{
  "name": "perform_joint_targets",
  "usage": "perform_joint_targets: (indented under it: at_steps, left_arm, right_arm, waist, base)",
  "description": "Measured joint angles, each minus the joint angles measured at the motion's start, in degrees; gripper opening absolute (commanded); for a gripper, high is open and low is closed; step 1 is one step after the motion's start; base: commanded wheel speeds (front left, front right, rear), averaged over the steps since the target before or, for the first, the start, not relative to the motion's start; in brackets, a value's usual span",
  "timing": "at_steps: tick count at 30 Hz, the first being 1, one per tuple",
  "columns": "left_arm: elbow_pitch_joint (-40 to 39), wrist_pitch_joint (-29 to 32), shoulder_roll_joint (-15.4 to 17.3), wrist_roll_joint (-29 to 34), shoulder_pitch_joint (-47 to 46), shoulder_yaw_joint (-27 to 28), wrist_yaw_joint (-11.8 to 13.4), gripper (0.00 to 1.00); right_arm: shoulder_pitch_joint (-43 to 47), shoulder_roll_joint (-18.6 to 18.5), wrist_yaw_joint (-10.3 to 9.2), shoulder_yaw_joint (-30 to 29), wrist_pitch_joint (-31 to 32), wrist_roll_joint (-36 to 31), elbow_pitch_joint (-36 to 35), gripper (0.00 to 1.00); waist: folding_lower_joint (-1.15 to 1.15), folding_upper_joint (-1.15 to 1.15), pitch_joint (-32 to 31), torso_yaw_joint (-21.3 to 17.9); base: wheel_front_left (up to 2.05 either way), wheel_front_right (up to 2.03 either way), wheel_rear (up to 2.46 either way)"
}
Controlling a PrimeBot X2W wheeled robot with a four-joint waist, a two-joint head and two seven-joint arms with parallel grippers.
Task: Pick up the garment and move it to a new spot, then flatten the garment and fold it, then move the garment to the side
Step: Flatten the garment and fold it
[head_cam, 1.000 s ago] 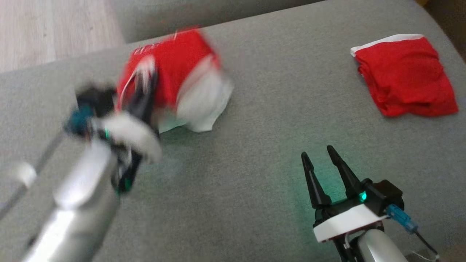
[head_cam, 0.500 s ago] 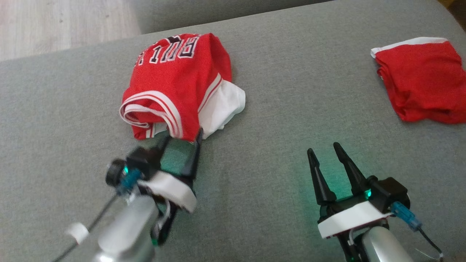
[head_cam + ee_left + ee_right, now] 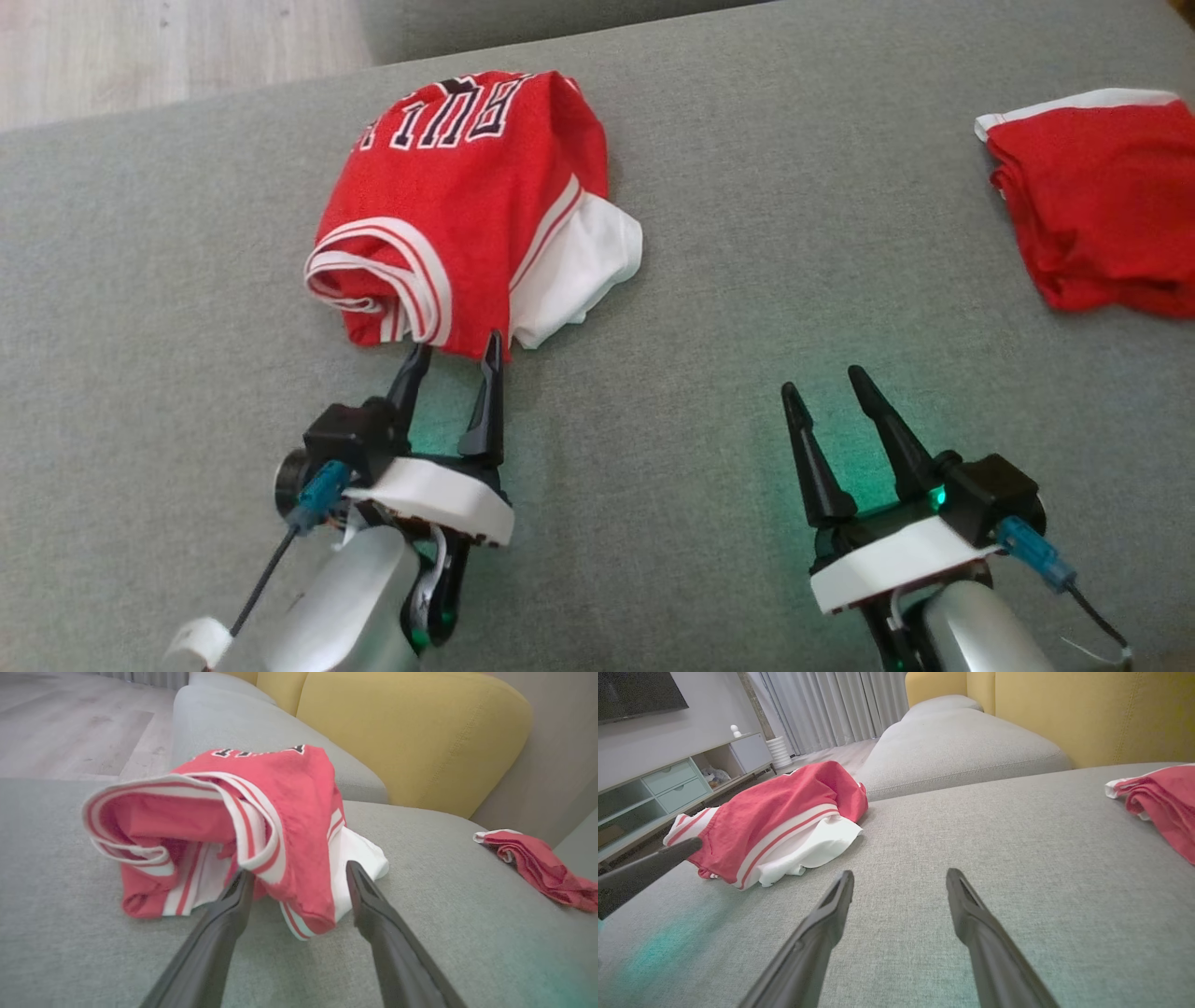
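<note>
- Grey cushion [image 3: 653,439] lies bare between the spread fingers of your right gripper [image 3: 822,381]; it holds nothing and sits well to the right of the work.
- Your left gripper [image 3: 457,345] is spread too, its fingers straddling the near hem of the garment [image 3: 457,205] without pinching it, likely lined up for a grasp.
- Just beyond those tips the garment sits bunched, lettering at its far end, white sleeve to the right; it looks due for lifting before any flattening.
- Far right of both grippers, a plain red piece [image 3: 1092,224] lies apart.
</note>
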Motion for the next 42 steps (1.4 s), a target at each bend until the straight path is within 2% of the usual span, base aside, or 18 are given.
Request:
perform_joint_targets:
  at_steps: [4, 5, 6, 7, 13, 17, 25, 28, 33, 38, 42]
  left_arm:
    - [1.59, 0.00, -1.04, -1.31, -0.11, 0.19, -1.69, 1.00]
    - [1.52, 0.01, -1.12, -1.27, -0.22, 0.37, -1.89, 0.75]
    - [1.31, 0.00, -1.19, -1.02, -0.37, 0.79, -1.87, 0.45]
    - [0.97, 0.01, -1.22, -0.48, -0.56, 1.40, -1.86, 0.00]
    - [-1.20, -0.15, -1.40, 3.45, -1.55, 2.59, -2.14, 0.00]
    - [-1.45, -0.13, -1.38, 5.24, -5.14, 1.70, -5.01, 0.00]
    - [-3.31, 5.20, -1.45, 7.71, -30.43, -0.26, -10.12, 0.00]
    - [-2.92, 6.36, -1.64, 6.82, -38.62, -0.25, -10.96, 0.00]
    - [-1.58, 6.65, -2.74, 1.36, -48.25, 2.16, -11.45, 0.00]
    - [-1.07, 8.90, -2.67, -4.70, -49.76, 5.20, -11.46, 0.00]
    - [-1.29, 12.40, 0.12, -9.07, -38.95, 6.23, -11.34, 0.00]
  right_arm:
    - [-0.07, 0.01, 0.00, 0.13, 0.00, -0.02, 0.01, 1.00]
    - [-0.07, 0.01, -0.01, 0.12, 0.00, -0.10, 0.01, 1.00]
    - [-0.07, 0.01, -0.01, 0.12, 0.00, -0.18, 0.03, 1.00]
    - [-0.07, 0.01, 0.00, 0.12, 0.00, -0.25, 0.05, 1.00]
    - [-0.07, 0.01, -0.01, 0.27, 0.00, -0.32, 0.45, 1.00]
    - [-0.07, 0.00, 0.00, 0.70, 0.00, -0.25, 0.48, 1.00]
    - [-0.09, 0.01, -0.01, 2.85, 0.00, 1.52, 0.52, 1.00]
    - [-0.08, 0.00, -0.01, 3.21, 0.00, 2.45, 0.49, 1.00]
    - [0.22, 0.00, -0.01, 3.59, 0.00, 2.72, 0.47, 1.00]
    - [0.54, 0.00, -0.01, 2.82, 0.00, 2.70, 0.36, 1.00]
    - [1.55, 0.00, -0.01, 1.96, 0.00, 2.69, -0.07, 1.00]
  waist:
    - [0.00, 0.00, 0.07, -0.66]
    - [0.00, 0.00, 0.08, -0.80]
    - [0.00, 0.00, 0.07, -0.93]
    - [0.00, 0.00, 0.03, -1.07]
    - [0.00, 0.00, -0.76, -1.79]
    - [0.00, 0.00, -1.46, -2.60]
    - [0.00, 0.00, -2.60, -5.76]
    - [0.00, 0.00, -3.21, -7.37]
    - [0.00, 0.00, -5.11, -8.73]
    - [-0.01, 0.00, -6.26, -8.27]
    - [0.00, 0.00, -6.32, -6.81]
  base:
    - [0.00, 0.00, 0.00]
    - [0.00, 0.00, 0.00]
    - [0.00, 0.00, 0.00]
    - [0.00, 0.00, 0.00]
    - [0.00, 0.00, 0.00]
    - [0.00, 0.00, 0.00]
    - [0.00, 0.00, 0.00]
    - [0.00, 0.00, 0.00]
    - [0.00, 0.00, 0.00]
    - [0.00, 0.00, 0.00]
    - [0.00, 0.00, 0.00]
